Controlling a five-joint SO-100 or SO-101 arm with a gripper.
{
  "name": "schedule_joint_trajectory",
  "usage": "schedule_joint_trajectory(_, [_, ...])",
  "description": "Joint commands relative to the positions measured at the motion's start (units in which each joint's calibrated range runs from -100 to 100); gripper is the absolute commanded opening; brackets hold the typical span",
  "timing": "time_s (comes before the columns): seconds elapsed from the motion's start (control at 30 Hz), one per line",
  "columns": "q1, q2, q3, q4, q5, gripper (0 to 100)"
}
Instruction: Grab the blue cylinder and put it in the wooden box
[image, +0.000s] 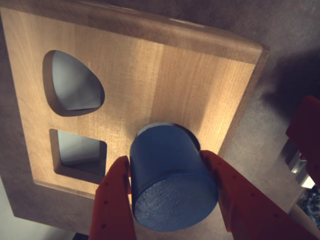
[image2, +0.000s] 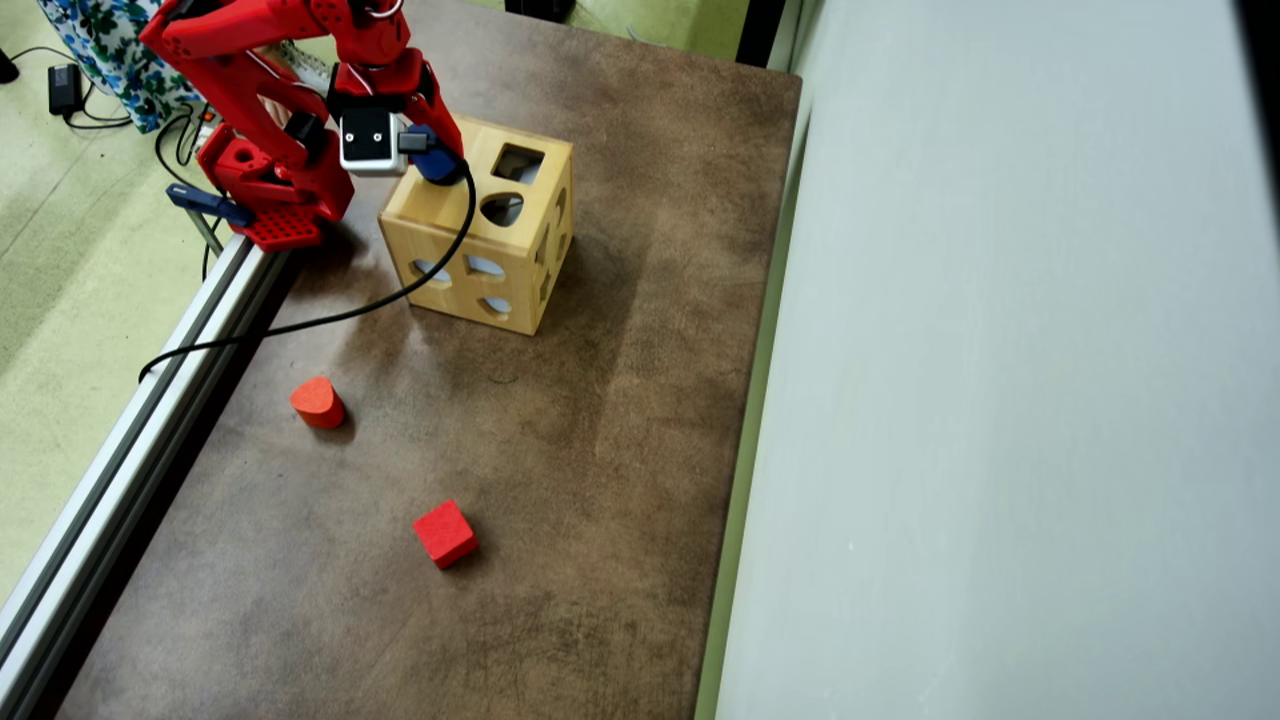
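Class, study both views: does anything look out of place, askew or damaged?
Nothing looks damaged or spilled. The wooden box sits roughly square to the table's edges. The gripper holds the blue cylinder over the box top, its far end at a round hole. A red cube and red rounded block lie loose.
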Motion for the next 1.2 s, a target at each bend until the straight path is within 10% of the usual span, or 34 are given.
schedule_joint_trajectory(0.0, [-0.4,0.1,-2.2,-1.0,-0.1,2])
schedule_joint_trajectory(1.17, [-2.6,0.0,-1.2,-0.1,0.4,2])
